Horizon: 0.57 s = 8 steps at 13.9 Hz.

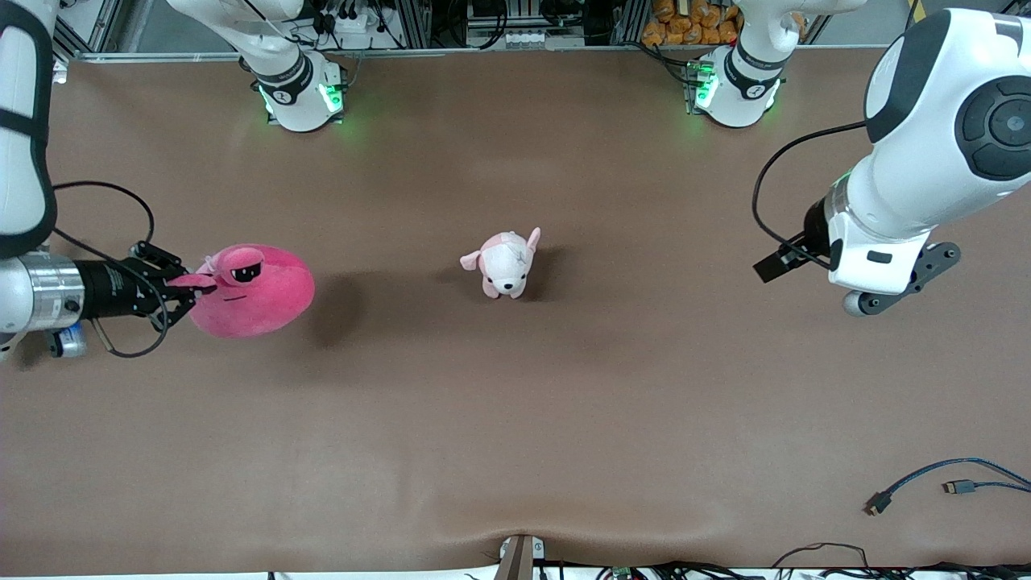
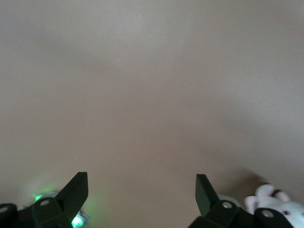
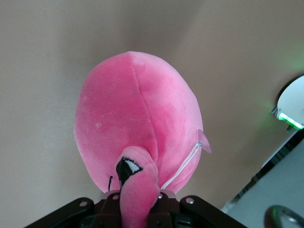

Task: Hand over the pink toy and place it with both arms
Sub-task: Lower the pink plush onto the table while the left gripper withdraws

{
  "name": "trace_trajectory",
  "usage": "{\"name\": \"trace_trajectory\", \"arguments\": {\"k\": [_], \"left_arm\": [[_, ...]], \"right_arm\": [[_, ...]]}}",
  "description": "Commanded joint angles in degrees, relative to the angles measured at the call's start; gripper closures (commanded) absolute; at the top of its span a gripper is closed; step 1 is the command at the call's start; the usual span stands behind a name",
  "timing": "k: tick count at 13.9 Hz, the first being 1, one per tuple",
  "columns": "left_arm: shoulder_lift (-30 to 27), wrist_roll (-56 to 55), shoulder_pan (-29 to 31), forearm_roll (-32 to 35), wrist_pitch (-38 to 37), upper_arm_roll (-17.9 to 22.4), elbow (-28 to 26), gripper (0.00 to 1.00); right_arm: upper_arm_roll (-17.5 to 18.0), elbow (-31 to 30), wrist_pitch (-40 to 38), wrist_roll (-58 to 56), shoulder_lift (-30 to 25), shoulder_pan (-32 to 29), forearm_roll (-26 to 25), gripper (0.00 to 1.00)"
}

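A brown bench (image 1: 515, 419). The right claw (image 1: 184, 290) is clenched on a thin flap of the round hot-pink blob plush (image 1: 254, 292), at the right arm's end. The left claw (image 2: 142, 190) moves, released. That slim pinch could slip during handover.

Pink toy (image 1: 256, 294): round hot-pink plush blob, largest toy on table, soft seam running over its body, thin white string with small tag at one side. Half-lidded black eye bulging on top, thin mouth line below it. Lifted off brown table, shadow cast beside it, at right arm's end. Right gripper (image 1: 187, 288) clamped on floppy pink flap at toy's edge, body hanging out past fingertips
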Motion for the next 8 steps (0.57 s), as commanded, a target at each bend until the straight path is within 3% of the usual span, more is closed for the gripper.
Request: {"name": "trace_trajectory", "arguments": {"k": [1,4,8], "left_arm": [[-2.91,10.08,4.20,1.65,-1.01,-1.08,-1.09,0.00],[-5.63,20.03,7.81,1.56,-2.41,-1.08,-1.71,0.00],[-8.36,24.18,9.31,0.95,-2.24,-1.08,-3.11,0.00]], "right_arm": [[1.00,1.06,-0.51,-0.46,2.60,-3.61,2.88,1.00],[1.09,1.06,-0.69,-1.68,4.97,-7.73,2.96,1.00],[1.00,1.06,-0.69,-8.97,8.05,-10.91,2.44,1.00]]}}
